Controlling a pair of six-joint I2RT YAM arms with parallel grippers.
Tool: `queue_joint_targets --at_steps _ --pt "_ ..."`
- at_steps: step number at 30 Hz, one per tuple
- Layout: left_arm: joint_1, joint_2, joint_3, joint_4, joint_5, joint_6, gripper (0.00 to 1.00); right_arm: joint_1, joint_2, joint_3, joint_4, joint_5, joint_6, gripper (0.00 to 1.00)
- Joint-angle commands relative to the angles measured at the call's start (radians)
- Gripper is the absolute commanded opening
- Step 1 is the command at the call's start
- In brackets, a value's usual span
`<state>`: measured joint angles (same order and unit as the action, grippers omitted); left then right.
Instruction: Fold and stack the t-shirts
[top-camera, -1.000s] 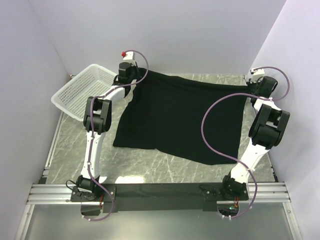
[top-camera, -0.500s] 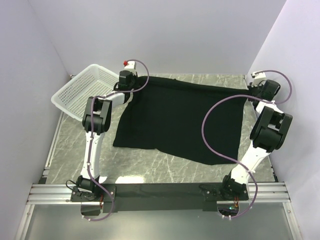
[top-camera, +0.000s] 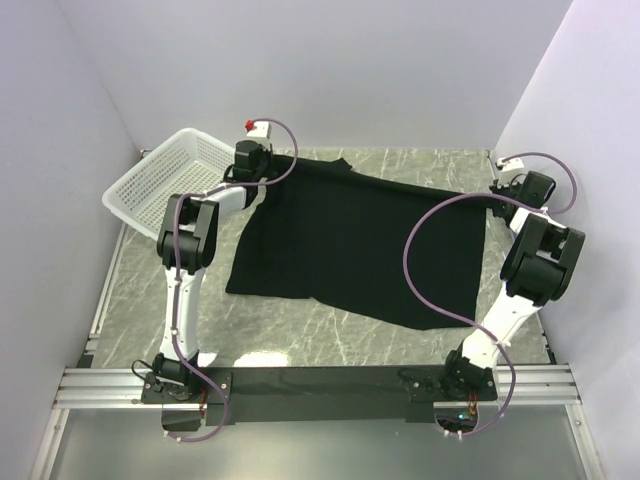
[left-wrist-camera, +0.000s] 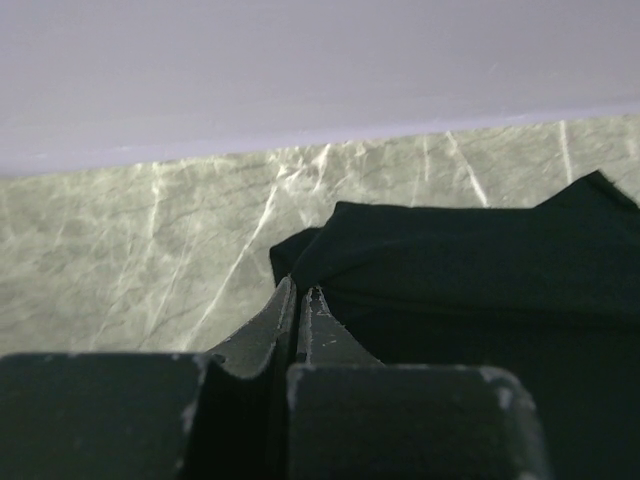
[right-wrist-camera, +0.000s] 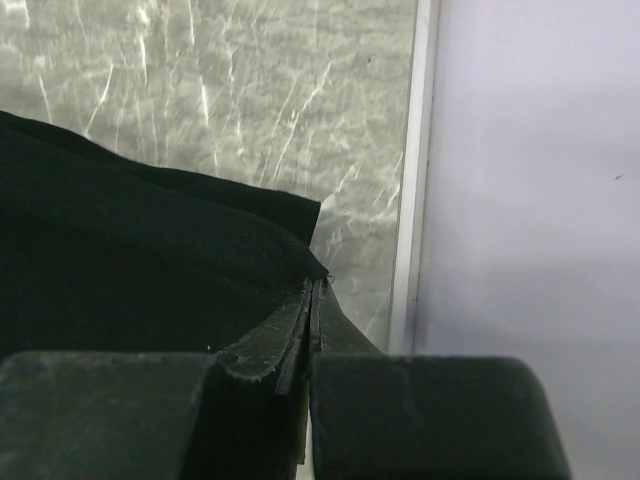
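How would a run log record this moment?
left gripper: shut on t-shirt corner | right gripper: shut on t-shirt corner | t-shirt: spread on table

Seen from above, the two far corners of the t-shirt (top-camera: 360, 240) run under the wrists, so neither arm's fingertips show there, and the left arm hides the near corner of the basket (top-camera: 165, 180). From the left wrist, the left fingers (left-wrist-camera: 262, 325) press together and the cloth's edge is lost in the dark seam between them, while the shirt runs off the right edge. The right fingers (right-wrist-camera: 270, 338) blend with the black cloth likewise, the shirt cut off at the left.
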<state>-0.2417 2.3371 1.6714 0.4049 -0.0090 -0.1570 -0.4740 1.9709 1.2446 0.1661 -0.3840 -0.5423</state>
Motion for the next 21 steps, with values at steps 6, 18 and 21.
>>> queue_joint_targets --at_steps 6,18,21 --pt "0.004 -0.107 -0.084 0.064 -0.06 0.045 0.0 -0.031 -0.093 -0.007 -0.028 -0.022 -0.042 0.0" --pt "0.004 -0.145 -0.15 0.081 -0.08 0.068 0.01 -0.034 -0.095 0.001 -0.199 -0.108 -0.174 0.0" --pt "0.004 -0.145 -0.153 0.077 -0.082 0.074 0.01 -0.034 -0.089 -0.005 -0.204 -0.092 -0.177 0.0"
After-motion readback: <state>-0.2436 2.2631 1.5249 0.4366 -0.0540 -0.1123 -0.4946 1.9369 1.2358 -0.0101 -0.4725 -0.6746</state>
